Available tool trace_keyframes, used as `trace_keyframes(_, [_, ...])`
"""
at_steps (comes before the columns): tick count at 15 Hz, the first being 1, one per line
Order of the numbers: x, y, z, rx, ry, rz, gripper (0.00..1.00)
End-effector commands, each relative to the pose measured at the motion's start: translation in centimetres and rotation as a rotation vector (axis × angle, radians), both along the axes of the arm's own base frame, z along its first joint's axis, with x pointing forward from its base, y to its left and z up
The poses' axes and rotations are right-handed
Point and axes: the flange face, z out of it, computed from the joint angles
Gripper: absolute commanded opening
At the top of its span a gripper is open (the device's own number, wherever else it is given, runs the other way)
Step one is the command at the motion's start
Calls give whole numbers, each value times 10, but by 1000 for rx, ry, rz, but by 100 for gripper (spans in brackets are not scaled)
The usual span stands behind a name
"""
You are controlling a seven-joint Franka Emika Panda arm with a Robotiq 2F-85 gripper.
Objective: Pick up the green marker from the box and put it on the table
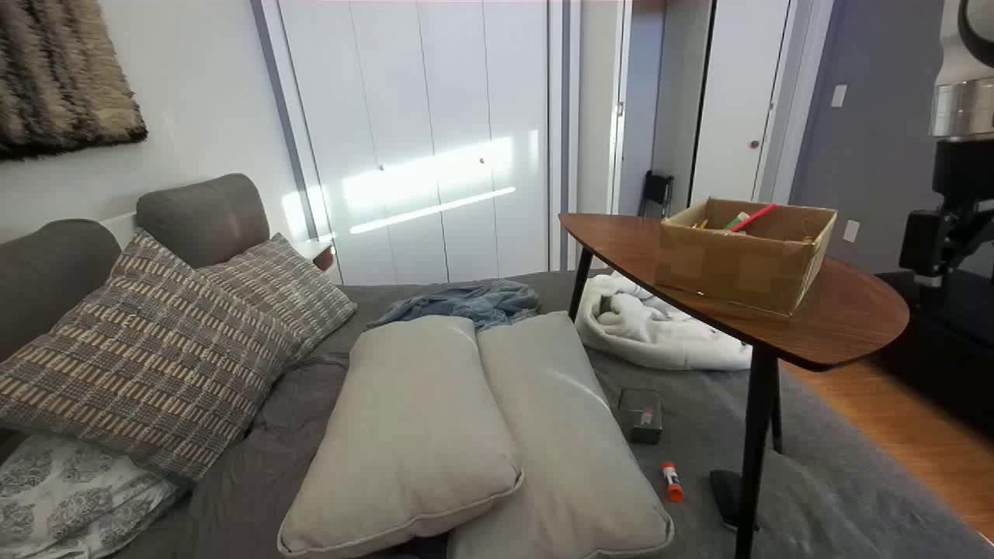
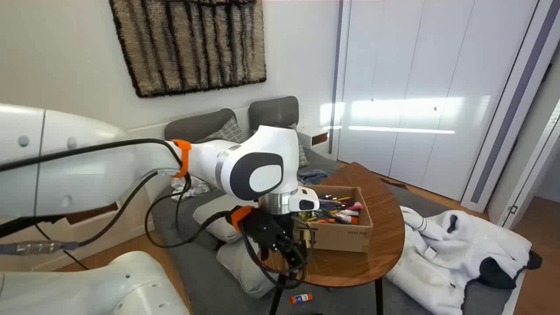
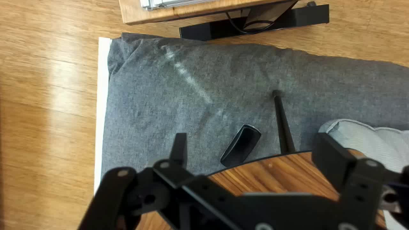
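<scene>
The box (image 1: 730, 268) is brown cardboard and stands on the reddish-brown table (image 1: 590, 233). It also shows on the table (image 2: 385, 205) in an exterior view, with the box (image 2: 337, 239) full of pens and markers. A green item, perhaps the green marker (image 1: 736, 222), leans beside a pinkish-red one at the box's rim. In the wrist view my gripper (image 3: 250, 139) is open and empty, with the table's edge (image 3: 271, 174) below it. The box is out of the wrist view. In an exterior view my gripper (image 2: 280, 258) hangs beside the box, on the robot's side.
A bed (image 3: 153, 105) lies under and around the table. A black object (image 3: 241, 145), an orange glue stick (image 1: 672, 481) and a small clear box (image 1: 642, 417) lie on it. Pillows (image 1: 419, 419) and a white fleece (image 2: 437, 253) are nearby. A wooden furniture edge (image 3: 191, 11) shows in the wrist view.
</scene>
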Motion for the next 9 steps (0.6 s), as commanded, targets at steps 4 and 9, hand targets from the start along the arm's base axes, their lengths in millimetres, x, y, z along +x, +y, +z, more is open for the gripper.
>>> trace_keyframes(4, [1,0,-1,1,5,0,100])
trace_keyframes(9, [5,16,-9,118,16,-14,100])
